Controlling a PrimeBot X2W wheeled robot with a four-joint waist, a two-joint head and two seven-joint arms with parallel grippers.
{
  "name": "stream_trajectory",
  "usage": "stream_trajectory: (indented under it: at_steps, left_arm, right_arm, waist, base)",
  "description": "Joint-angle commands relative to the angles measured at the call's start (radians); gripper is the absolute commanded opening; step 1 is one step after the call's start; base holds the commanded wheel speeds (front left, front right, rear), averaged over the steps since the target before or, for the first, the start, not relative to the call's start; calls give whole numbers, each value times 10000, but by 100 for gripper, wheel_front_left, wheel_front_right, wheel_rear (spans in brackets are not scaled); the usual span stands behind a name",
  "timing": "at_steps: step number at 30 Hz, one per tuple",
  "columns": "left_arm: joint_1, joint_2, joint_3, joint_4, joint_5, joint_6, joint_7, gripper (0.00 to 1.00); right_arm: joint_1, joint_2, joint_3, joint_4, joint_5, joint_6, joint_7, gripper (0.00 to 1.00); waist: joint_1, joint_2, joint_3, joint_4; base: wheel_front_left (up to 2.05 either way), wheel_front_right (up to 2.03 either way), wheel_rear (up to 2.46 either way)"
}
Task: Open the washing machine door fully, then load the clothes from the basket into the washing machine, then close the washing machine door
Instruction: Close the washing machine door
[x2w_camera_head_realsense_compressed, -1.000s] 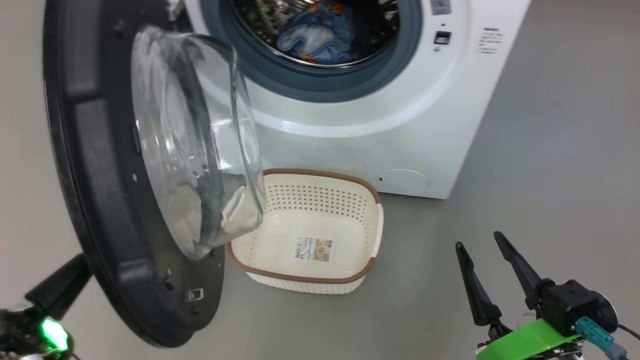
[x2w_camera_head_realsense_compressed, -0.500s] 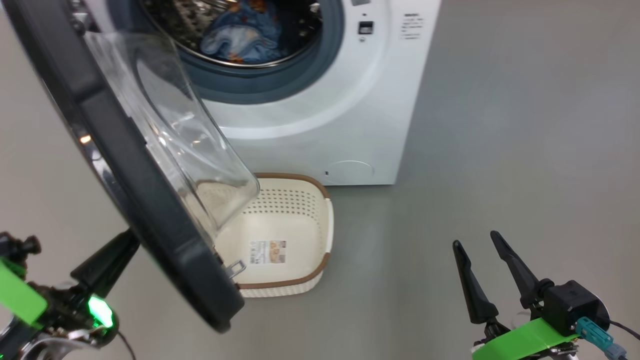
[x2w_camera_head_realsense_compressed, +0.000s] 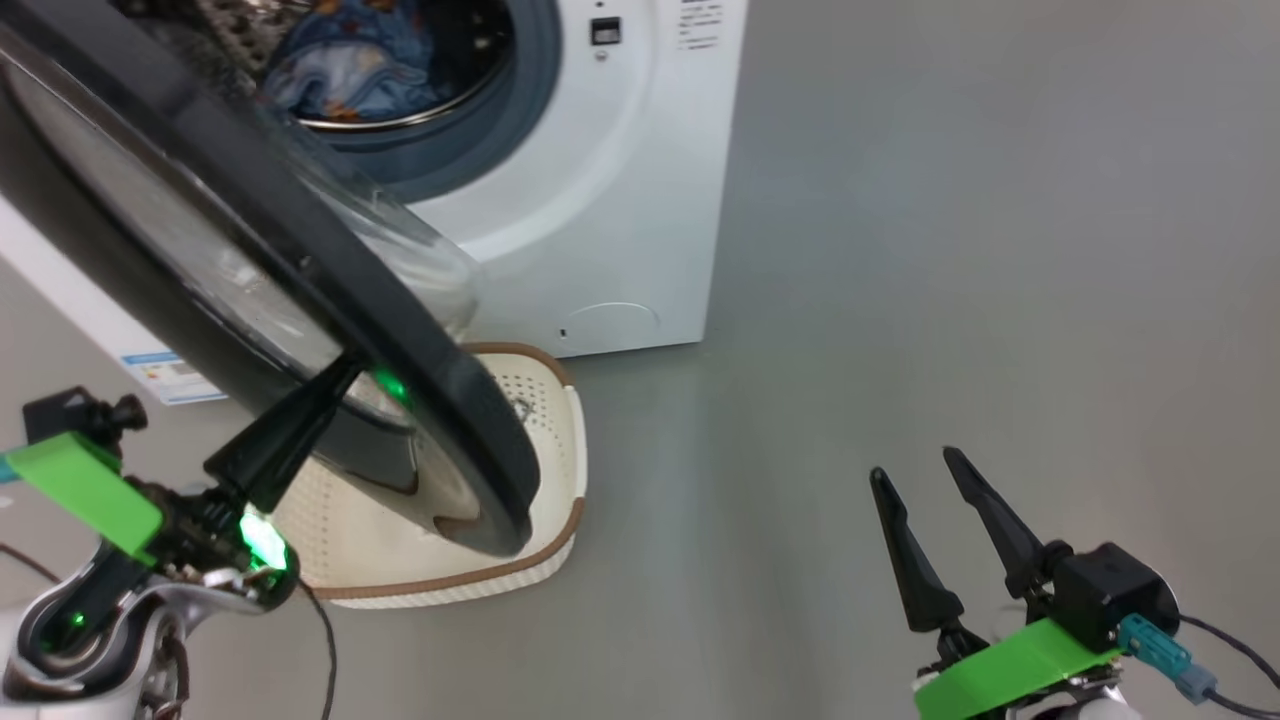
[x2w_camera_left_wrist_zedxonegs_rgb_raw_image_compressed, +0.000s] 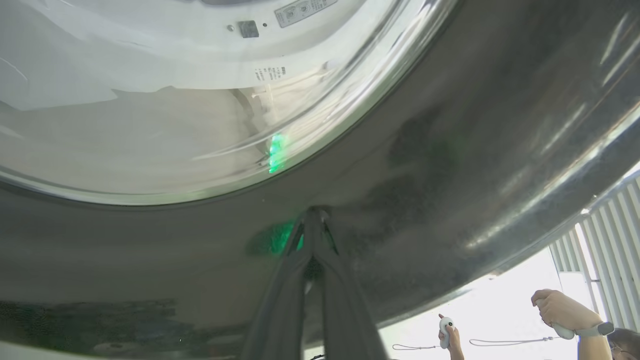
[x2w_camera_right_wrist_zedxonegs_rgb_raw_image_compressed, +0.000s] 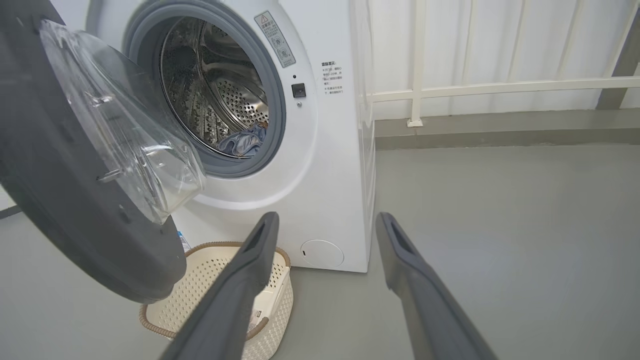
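Firstly, door: round glossy-black glass door (x2w_camera_head_realsense_compressed: 300, 270), half-swung above cream perforated basket (x2w_camera_head_realsense_compressed: 556, 432).
Clothes: light-blue printed garments (x2w_camera_head_realsense_compressed: 340, 70), inside drum (x2w_camera_right_wrist_zedxonegs_rgb_raw_image_compressed: 235, 100).
Left gripper (x2w_camera_left_wrist_zedxonegs_rgb_raw_image_compressed: 314, 215): pressed together, touching door.
Right gripper (x2w_camera_head_realsense_compressed: 917, 468): spread, idle.
Risk: we feared tips skidding off.

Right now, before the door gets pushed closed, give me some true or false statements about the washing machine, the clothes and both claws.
1. The clothes lie inside the washing machine. True.
2. The right claw grips a garment. False: it is open and holds nothing.
3. The left claw, fingers together, touches the glossy outer face of the washing machine door. True.
4. The door is latched shut. False: it stands partly open, hanging over the basket.
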Motion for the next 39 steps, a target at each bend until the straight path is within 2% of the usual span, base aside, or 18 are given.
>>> stream_trajectory:
  at_steps: [1,9,15,23,30,31,32,33,39]
  left_arm:
    - [-581,170,271,-128,113,-187,48,0]
    - [-1132,-66,218,474,225,-339,53,0]
    - [-917,-180,444,631,167,-456,-34,0]
    - [26,-544,1072,155,-78,-581,-280,0]
    - [1143,-1173,1951,-781,128,-609,-855,0]
    - [1289,-1315,2101,-932,227,-610,-1008,29]
    - [1402,-1499,2294,-1097,228,-610,-1174,76]
    - [1509,-1654,2479,-1271,254,-611,-1347,100]
    - [2193,-2171,2851,-1975,1276,-612,-2750,100]
  right_arm:
    - [-406,8,308,-203,93,16,-126,100]
    - [-425,8,281,16,201,16,-285,100]
    - [-445,8,212,138,311,16,-403,100]
    - [-141,8,-131,272,343,16,-535,100]
    - [111,9,-290,291,339,16,-586,100]
    - [129,9,-295,284,332,16,-589,100]
    - [152,9,-309,274,317,16,-592,100]
    - [178,9,-325,269,297,16,-594,100]
    - [303,9,-404,227,220,16,-567,100]
  waist:
    - [0,0,87,-273]
    - [0,0,75,-553]
    - [0,0,-8,-636]
    - [0,0,-256,-351]
    - [0,0,-482,0]
    - [0,0,-516,49]
    - [0,0,-540,109]
    - [0,0,-575,165]
    - [0,0,-721,459]
  base:
    - [0,0,0]
    - [0,0,0]
    - [0,0,0]
    - [0,0,0]
    - [0,0,0]
    - [0,0,0]
    - [0,0,0]
    - [0,0,0]
    - [0,0,0]
